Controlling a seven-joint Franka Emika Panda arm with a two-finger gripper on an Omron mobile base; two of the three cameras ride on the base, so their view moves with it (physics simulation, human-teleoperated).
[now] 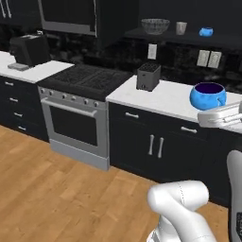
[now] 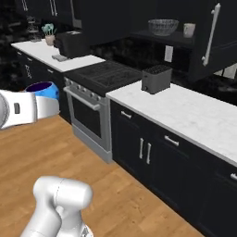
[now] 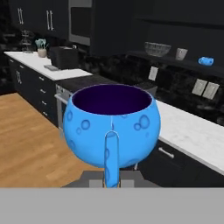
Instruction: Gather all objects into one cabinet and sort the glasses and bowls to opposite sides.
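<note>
Holding a small round bright blue mug with a dark inside (image 3: 111,127) in the tool (image 3: 111,178) right now, pinched low at its near side, with the mug's little blue handle running down toward the tips. In the hand view it sits upright, mouth up, right in front of the camera. From the left base view that same mug (image 1: 208,96) hangs over the floor in front of the white marble tabletop (image 1: 160,97), out at the end of the arm.

What matters for my next move: the black wall cabinet's dark shelf (image 3: 175,61) lies up and to the right of the mug, well apart from it and higher. On that shelf I've got the wide clear ribbed glass bowl (image 3: 157,49) on the left, the small beige cup (image 3: 181,54) in the middle, and the second small blue mug (image 3: 205,61) out on the right. The cabinet's tall door with the long white bar handle (image 2: 212,34) stands open on the right side.

So I reckon I need to lift and carry rightward, and pick a landing spot among the cups, away from the glass bowl. Tight clearance under the shelf top could be the snag.
</note>
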